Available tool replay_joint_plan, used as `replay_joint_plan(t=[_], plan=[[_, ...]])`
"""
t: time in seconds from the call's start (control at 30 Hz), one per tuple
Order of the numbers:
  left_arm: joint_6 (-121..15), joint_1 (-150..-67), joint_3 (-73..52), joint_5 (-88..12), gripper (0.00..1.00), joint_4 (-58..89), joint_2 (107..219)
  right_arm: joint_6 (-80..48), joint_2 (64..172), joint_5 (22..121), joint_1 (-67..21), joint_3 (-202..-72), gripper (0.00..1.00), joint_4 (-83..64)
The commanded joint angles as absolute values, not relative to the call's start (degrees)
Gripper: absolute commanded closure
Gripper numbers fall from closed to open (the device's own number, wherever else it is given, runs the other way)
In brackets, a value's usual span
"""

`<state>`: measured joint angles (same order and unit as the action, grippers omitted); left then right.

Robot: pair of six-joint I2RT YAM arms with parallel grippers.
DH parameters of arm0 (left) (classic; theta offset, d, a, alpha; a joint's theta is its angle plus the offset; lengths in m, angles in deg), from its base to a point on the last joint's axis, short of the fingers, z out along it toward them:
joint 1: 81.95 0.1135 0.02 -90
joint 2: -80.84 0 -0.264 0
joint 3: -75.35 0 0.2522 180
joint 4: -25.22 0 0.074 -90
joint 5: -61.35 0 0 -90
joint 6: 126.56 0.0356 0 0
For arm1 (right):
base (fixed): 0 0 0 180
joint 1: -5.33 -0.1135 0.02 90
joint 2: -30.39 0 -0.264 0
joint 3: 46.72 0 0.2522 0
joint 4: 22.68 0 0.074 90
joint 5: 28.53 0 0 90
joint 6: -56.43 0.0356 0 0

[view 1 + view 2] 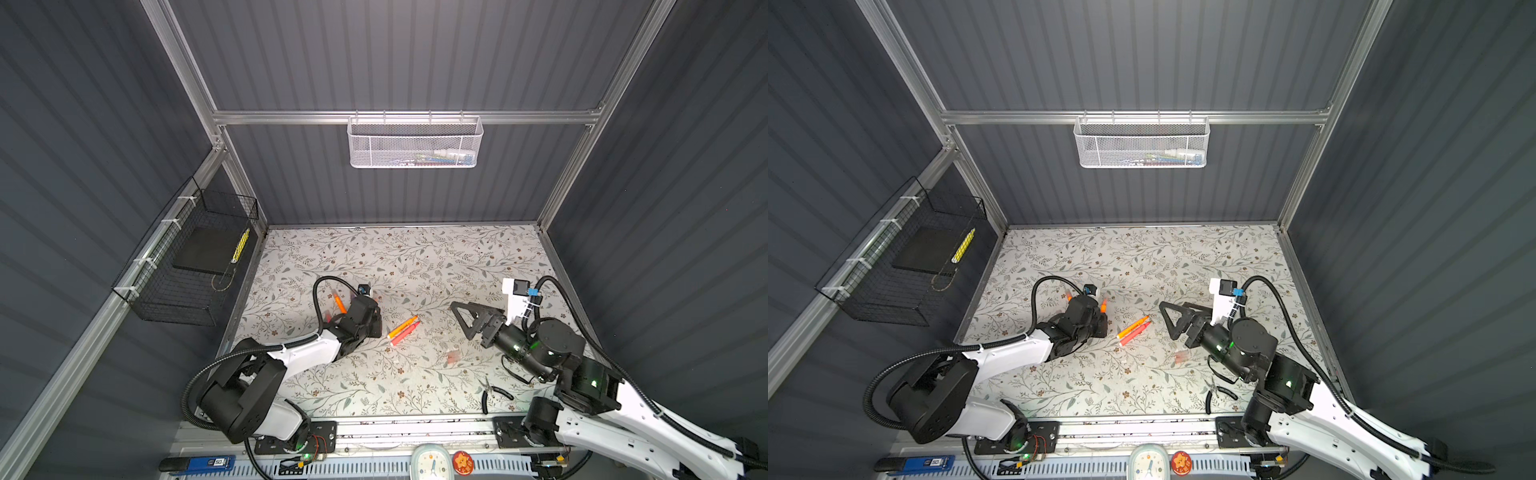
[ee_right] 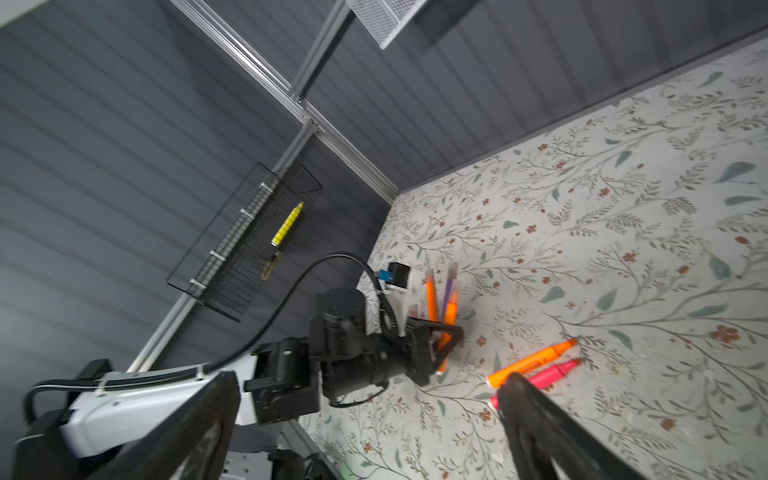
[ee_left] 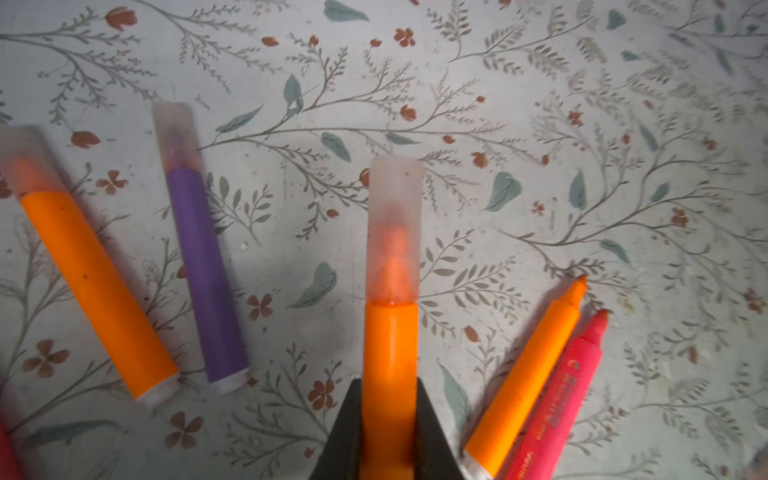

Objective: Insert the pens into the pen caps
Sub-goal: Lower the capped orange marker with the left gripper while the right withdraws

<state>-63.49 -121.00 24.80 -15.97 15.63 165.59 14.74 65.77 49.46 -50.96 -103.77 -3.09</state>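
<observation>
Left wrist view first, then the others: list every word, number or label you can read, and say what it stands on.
No text here can be read for certain.
Pink-red pen: dark print along the barrel, too blurred to read.
Uncapped orange pen beside it: dark print, too small to read.
Blue tool at the front edge: small white label, unreadable.
Clock: dial marks too small to read.
</observation>
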Motion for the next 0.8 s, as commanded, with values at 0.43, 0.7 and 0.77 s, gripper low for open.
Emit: replay_joint_plan(t=[0.43, 0.7, 0.77], plan=[[-66.2, -121.0, 14.7, -7.8, 0.85, 3.8, 178.1, 11.9, 73.3, 58.6, -47.7, -112.1, 0.01, 0.3], [-64.8, -121.0, 14.5, -8.9, 0.61, 4.6, 177.0, 14.8, 77.0, 62.5, -44.8, -114.1, 0.01, 3.5], [-64.1, -121.0, 15.1, -9.2, 0.54, 5.2, 175.7, 14.9, 77.4, 63.2, -44.8, -113.0, 0.01, 1.8]])
